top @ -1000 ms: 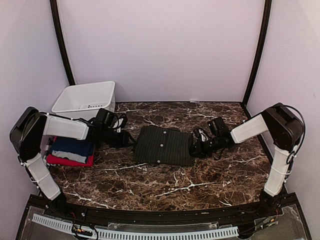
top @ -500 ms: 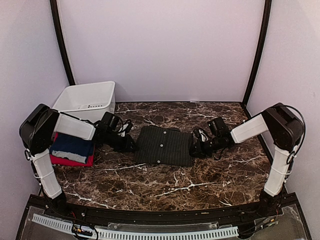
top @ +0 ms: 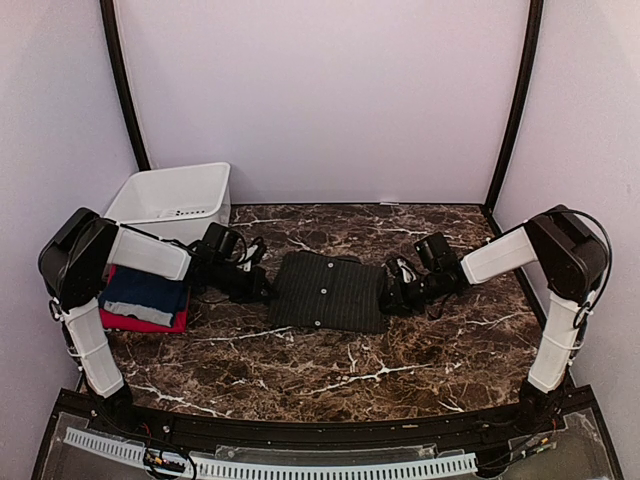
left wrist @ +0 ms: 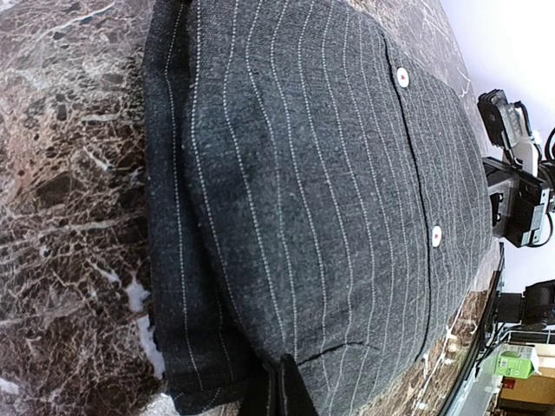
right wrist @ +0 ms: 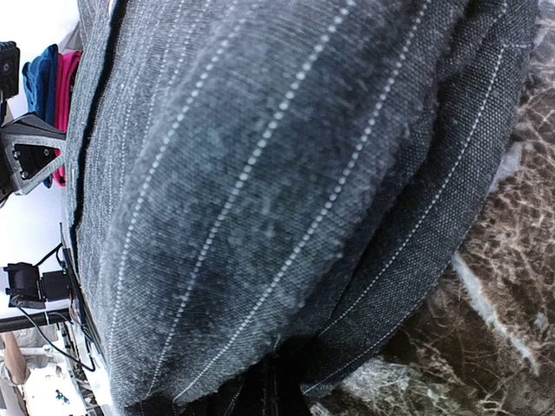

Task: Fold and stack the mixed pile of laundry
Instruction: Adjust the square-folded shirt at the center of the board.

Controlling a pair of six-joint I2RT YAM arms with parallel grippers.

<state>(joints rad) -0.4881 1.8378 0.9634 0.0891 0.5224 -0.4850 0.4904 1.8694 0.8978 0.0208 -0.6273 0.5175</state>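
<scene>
L end effector [top: 263, 291], R end effector [top: 386, 296] both clamped on pinstriped shirt [top: 325, 290], white bin [top: 170, 195], tee stack [top: 143, 297] left.

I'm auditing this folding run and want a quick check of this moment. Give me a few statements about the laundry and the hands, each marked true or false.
1. The left hand and the right hand are each shut on an opposite side edge of the pinstriped shirt. True.
2. The navy T-shirt lies under the red T-shirt. False: the navy one lies on top of the red one.
3. The pinstriped shirt sits in the white bin. False: it lies folded on the marble table, apart from the bin.
4. The pinstriped shirt's buttons face up. True.
</scene>
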